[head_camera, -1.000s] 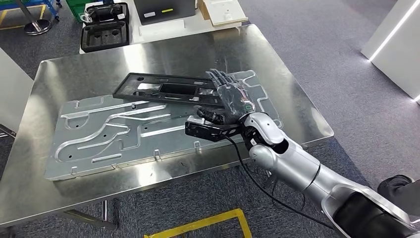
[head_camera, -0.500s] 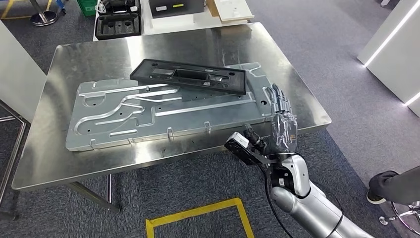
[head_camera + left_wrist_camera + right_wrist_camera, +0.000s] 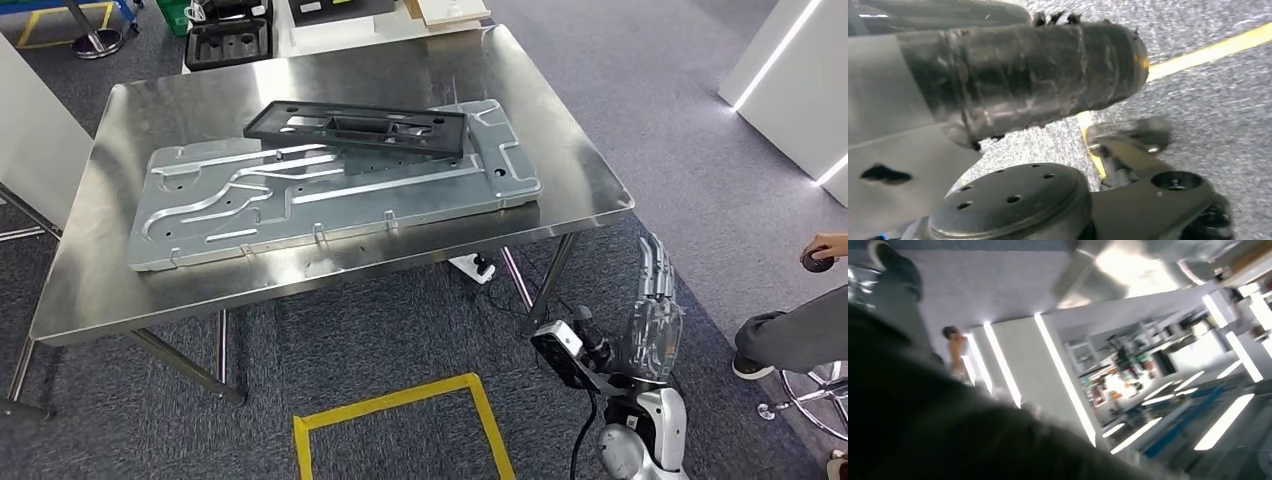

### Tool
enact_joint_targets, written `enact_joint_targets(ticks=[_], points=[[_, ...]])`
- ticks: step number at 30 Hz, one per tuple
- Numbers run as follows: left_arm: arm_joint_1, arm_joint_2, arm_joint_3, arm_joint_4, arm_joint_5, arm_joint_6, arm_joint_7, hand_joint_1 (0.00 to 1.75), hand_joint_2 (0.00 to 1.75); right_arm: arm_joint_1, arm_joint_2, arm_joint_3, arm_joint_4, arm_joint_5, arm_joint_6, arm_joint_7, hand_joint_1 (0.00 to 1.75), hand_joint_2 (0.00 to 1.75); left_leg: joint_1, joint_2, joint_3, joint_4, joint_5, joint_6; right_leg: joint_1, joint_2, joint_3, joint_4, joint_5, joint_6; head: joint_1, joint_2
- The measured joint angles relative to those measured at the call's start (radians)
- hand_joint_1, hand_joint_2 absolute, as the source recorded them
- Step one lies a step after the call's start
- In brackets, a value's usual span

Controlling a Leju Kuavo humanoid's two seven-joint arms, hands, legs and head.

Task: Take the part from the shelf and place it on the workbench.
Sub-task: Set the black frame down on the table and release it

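Observation:
The long black plastic part lies flat on the far side of a large stamped metal plate, which rests on the steel workbench. My right hand is held up beside the table's right front corner, well off the part. Its fingers are stretched straight and it holds nothing. A small silver and black camera box sticks out at that wrist. In the left wrist view my left hand's thick thumb juts out straight above the grey carpet, with nothing against it.
A person sits at the right edge, a hand and a leg showing. Yellow floor tape marks the carpet before the bench. Black trays and boxes stand behind the bench. A white panel rises at the left.
My right hand has drawn back from over the part and moved out past the table's right front corner. The part stays on the plate. The camera view has shifted.

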Motion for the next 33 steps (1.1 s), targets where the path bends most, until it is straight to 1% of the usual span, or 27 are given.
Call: enact_joint_targets(ticks=[1,2,3,4,5,6,7,9,10,11,12,14,15,16,17,18,19,20,21,22,25,26,28,30,31,32,33], points=[[-0.001,0.000,0.002,0.000,0.002,0.005,0.000,0.00,0.00,0.000,0.033,-0.061,0.054,-0.043,0.000,-0.057,0.00,0.00,-0.001,0.000,0.017,0.016,0.014,0.001,0.001,-0.001,-0.017,0.003,0.012,0.001,0.000,0.000],[-0.003,0.000,0.004,0.000,0.005,0.011,0.001,0.00,0.00,-0.004,0.062,-0.123,0.123,-0.090,0.000,-0.100,0.00,0.00,-0.002,0.000,0.049,0.000,0.045,0.004,0.001,-0.002,-0.034,0.008,0.022,0.002,0.000,0.000],[-0.004,0.000,0.007,0.000,0.007,0.016,0.000,0.00,0.00,-0.015,0.084,-0.178,0.205,-0.141,0.000,-0.135,0.00,0.00,-0.003,-0.001,0.095,-0.046,0.074,0.008,0.001,-0.003,-0.051,0.013,0.032,0.004,0.000,0.000],[-0.006,0.000,0.008,0.000,0.010,0.021,0.000,0.00,0.00,-0.033,0.102,-0.228,0.302,-0.199,0.002,-0.169,0.00,0.00,-0.007,-0.003,0.146,-0.112,0.083,0.014,0.001,-0.003,-0.066,0.018,0.042,0.007,0.000,0.000],[-0.008,0.000,0.010,0.000,0.012,0.023,0.000,0.00,0.00,-0.052,0.116,-0.275,0.408,-0.260,0.005,-0.200,0.00,0.00,-0.011,-0.004,0.194,-0.183,0.077,0.019,0.001,-0.003,-0.076,0.022,0.052,0.011,0.000,0.000],[-0.010,0.000,0.010,0.000,0.013,0.024,0.000,0.00,0.00,-0.070,0.128,-0.314,0.506,-0.311,0.008,-0.225,0.00,0.00,-0.015,-0.006,0.223,-0.235,0.062,0.024,0.000,-0.003,-0.082,0.022,0.062,0.016,0.001,0.000],[-0.012,0.000,0.011,0.000,0.014,0.025,0.000,0.00,0.00,-0.084,0.140,-0.350,0.600,-0.346,0.014,-0.238,0.00,0.00,-0.020,-0.007,0.236,-0.267,0.050,0.029,-0.002,-0.004,-0.085,0.019,0.074,0.023,0.001,0.000],[-0.013,-0.002,0.012,0.000,0.013,0.023,0.004,0.00,0.00,-0.107,0.160,-0.404,0.752,-0.366,0.034,-0.219,0.00,0.00,-0.021,-0.002,0.228,-0.285,0.067,0.039,-0.004,-0.002,-0.087,0.009,0.093,0.035,0.000,0.000],[-0.013,-0.003,0.012,0.000,0.011,0.020,0.007,0.00,0.00,-0.119,0.171,-0.425,0.825,-0.362,0.052,-0.191,0.00,0.00,-0.018,0.002,0.221,-0.291,0.082,0.046,-0.006,0.001,-0.091,0.012,0.083,0.040,0.001,0.000],[-0.013,-0.004,0.012,0.000,0.008,0.016,0.012,0.00,0.00,-0.130,0.182,-0.443,0.892,-0.355,0.074,-0.155,0.00,0.00,-0.015,0.007,0.210,-0.297,0.099,0.054,-0.006,0.005,-0.100,0.032,0.050,0.044,0.004,0.000],[-0.013,-0.006,0.012,0.000,0.005,0.010,0.018,0.00,0.00,-0.139,0.191,-0.460,0.955,-0.344,0.103,-0.110,0.00,0.00,-0.012,0.011,0.197,-0.301,0.115,0.061,-0.009,0.008,-0.112,0.074,-0.002,0.047,0.006,0.000],[-0.015,-0.006,0.012,0.000,-0.003,-0.006,0.034,0.00,0.00,-0.152,0.211,-0.487,1.059,-0.319,0.166,-0.008,0.00,0.00,-0.013,0.013,0.165,-0.299,0.143,0.068,-0.012,0.010,-0.139,0.197,-0.106,0.055,0.010,0.000],[-0.015,-0.007,0.012,0.000,-0.007,-0.013,0.042,0.00,0.00,-0.156,0.219,-0.496,1.101,-0.308,0.191,0.039,0.00,0.00,-0.013,0.013,0.146,-0.296,0.156,0.066,-0.015,0.010,-0.144,0.255,-0.123,0.060,0.011,0.000],[-0.015,-0.007,0.012,0.000,-0.010,-0.018,0.049,0.00,0.00,-0.160,0.225,-0.502,1.135,-0.299,0.208,0.072,0.00,0.00,-0.012,0.014,0.126,-0.291,0.170,0.063,-0.018,0.009,-0.138,0.290,-0.114,0.065,0.010,0.000],[-0.015,-0.007,0.012,0.000,-0.012,-0.022,0.054,0.00,0.00,-0.165,0.231,-0.508,1.168,-0.293,0.219,0.095,0.00,0.00,-0.011,0.015,0.104,-0.285,0.182,0.059,-0.021,0.009,-0.116,0.292,-0.087,0.069,0.011,0.000],[-0.015,-0.007,0.012,0.000,-0.013,-0.023,0.056,0.00,0.00,-0.171,0.235,-0.515,1.198,-0.290,0.224,0.107,0.00,0.00,-0.009,0.015,0.081,-0.276,0.193,0.053,-0.025,0.009,-0.075,0.260,-0.059,0.073,0.011,0.000],[-0.016,-0.006,0.012,0.000,-0.014,-0.025,0.058,0.00,0.00,-0.178,0.241,-0.520,1.223,-0.289,0.227,0.112,0.00,0.00,-0.008,0.015,0.061,-0.264,0.201,0.046,-0.029,0.009,-0.015,0.192,-0.054,0.077,0.012,0.000],[-0.017,-0.006,0.012,0.000,-0.014,-0.025,0.058,0.00,0.00,-0.185,0.245,-0.524,1.244,-0.288,0.228,0.114,0.00,0.00,-0.007,0.016,0.044,-0.251,0.207,0.039,-0.030,0.010,0.045,0.115,-0.066,0.078,0.013,0.000],[-0.018,-0.006,0.012,0.000,-0.014,-0.025,0.059,0.00,0.00,-0.192,0.249,-0.527,1.260,-0.287,0.229,0.116,0.00,0.00,-0.007,0.016,0.033,-0.241,0.212,0.032,-0.028,0.012,0.086,0.053,-0.085,0.075,0.013,0.000],[-0.019,-0.006,0.012,0.000,-0.014,-0.025,0.059,0.00,0.00,-0.198,0.253,-0.529,1.277,-0.286,0.229,0.116,0.00,0.00,-0.007,0.016,0.027,-0.235,0.219,0.025,-0.025,0.013,0.108,0.014,-0.103,0.069,0.014,0.000],[-0.018,-0.006,0.012,0.000,-0.014,-0.025,0.060,0.00,0.00,-0.205,0.259,-0.538,1.321,-0.283,0.231,0.117,0.00,0.00,0.000,0.016,0.024,-0.241,0.243,0.006,-0.017,0.011,0.094,0.003,-0.095,0.041,0.017,0.000],[-0.016,-0.006,0.012,0.000,-0.014,-0.025,0.060,0.00,0.00,-0.206,0.260,-0.542,1.335,-0.283,0.236,0.121,0.00,0.00,0.003,0.014,0.019,-0.237,0.235,0.001,-0.015,0.009,0.086,0.002,-0.085,0.033,0.017,0.000],[-0.010,-0.006,0.012,0.000,-0.016,-0.025,0.062,0.00,0.00,-0.208,0.263,-0.551,1.359,-0.282,0.251,0.136,0.00,0.00,0.007,0.011,0.003,-0.203,0.179,-0.006,-0.016,0.004,0.065,0.000,-0.062,0.017,0.016,0.000],[-0.007,-0.007,0.012,0.000,-0.019,-0.025,0.063,0.00,0.00,-0.209,0.263,-0.557,1.375,-0.279,0.277,0.157,0.00,0.00,0.008,0.010,-0.014,-0.117,0.072,-0.008,-0.014,0.004,0.039,0.000,-0.040,0.008,0.012,0.000],[-0.007,-0.007,0.012,0.000,-0.020,-0.025,0.064,0.00,0.00,-0.211,0.264,-0.559,1.384,-0.277,0.292,0.168,0.00,0.00,0.008,0.010,-0.018,-0.066,0.029,-0.008,-0.011,0.004,0.024,0.000,-0.029,0.006,0.010,0.000],[-0.009,-0.007,0.011,0.000,-0.022,-0.025,0.065,0.00,0.00,-0.213,0.265,-0.561,1.395,-0.274,0.307,0.178,0.00,0.00,0.008,0.010,-0.016,-0.019,0.001,-0.008,-0.008,0.004,0.009,0.001,-0.018,0.004,0.009,0.000],[-0.011,-0.006,0.011,0.000,-0.024,-0.025,0.065,0.00,0.00,-0.215,0.267,-0.563,1.404,-0.271,0.318,0.187,0.00,0.00,0.007,0.009,-0.008,0.009,0.002,-0.007,-0.006,0.002,-0.006,0.002,-0.008,0.003,0.009,0.000]])
